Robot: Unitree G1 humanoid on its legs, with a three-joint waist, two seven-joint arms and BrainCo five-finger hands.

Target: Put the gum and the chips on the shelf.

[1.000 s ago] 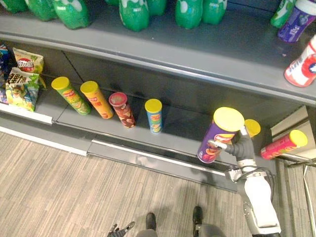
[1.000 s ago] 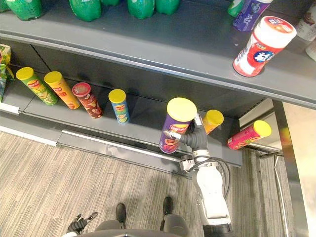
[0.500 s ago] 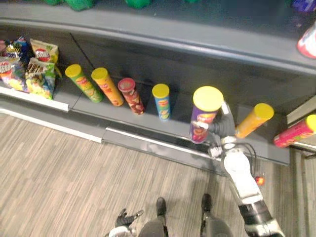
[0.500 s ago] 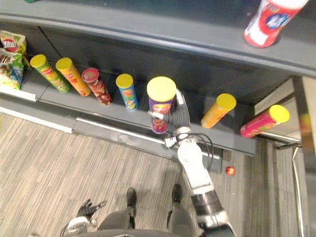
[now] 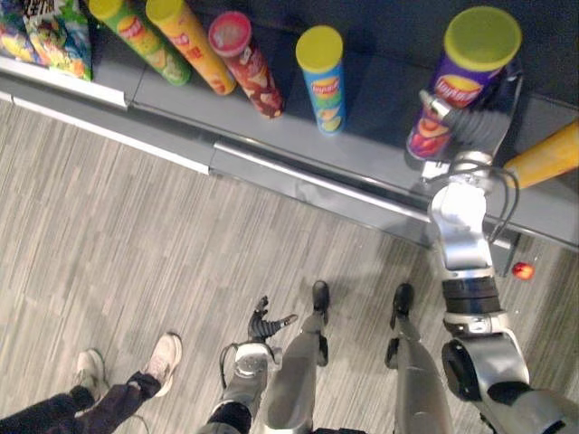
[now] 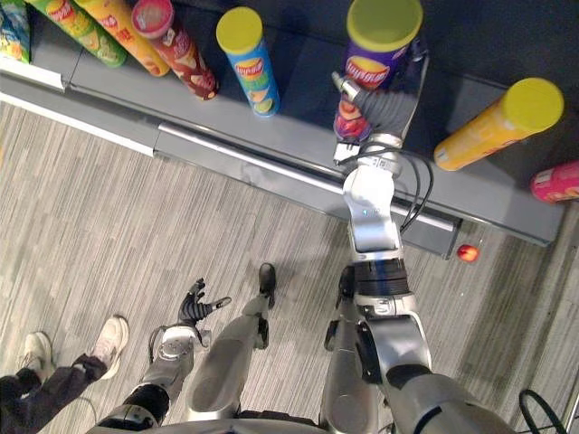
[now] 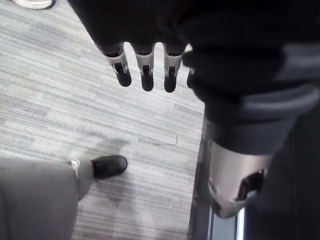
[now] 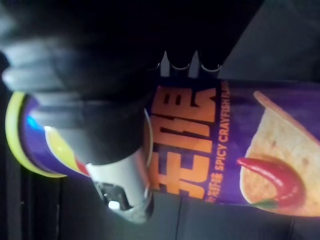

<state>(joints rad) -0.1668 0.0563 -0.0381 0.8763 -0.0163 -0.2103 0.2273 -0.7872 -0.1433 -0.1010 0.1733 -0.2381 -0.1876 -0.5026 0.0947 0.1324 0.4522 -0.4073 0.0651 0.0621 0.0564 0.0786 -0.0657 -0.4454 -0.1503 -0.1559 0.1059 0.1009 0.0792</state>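
A purple chips can (image 5: 460, 81) with a yellow lid stands upright over the low grey shelf (image 5: 371, 117), between a blue can (image 5: 322, 80) and an orange can (image 5: 545, 155). My right hand (image 5: 474, 129) is shut on its upper half from the front. In the right wrist view the fingers (image 8: 180, 64) and thumb wrap the purple can (image 8: 240, 150). I cannot tell whether its base touches the shelf board. My left hand (image 5: 263, 320) hangs low by my side with its fingers (image 7: 146, 75) straight over the floor, holding nothing.
Green (image 5: 137, 36), yellow-orange (image 5: 185, 41) and red (image 5: 246, 63) cans lean in a row on the shelf, with snack bags (image 5: 50, 32) at far left. A small red round thing (image 5: 522, 269) lies on the floor below the shelf lip. A person's shoes (image 5: 161, 357) stand at lower left.
The camera has tilted down, so the whole picture shifted. My right hand has carried the purple can further in from the shelf's front edge, still shut on it.
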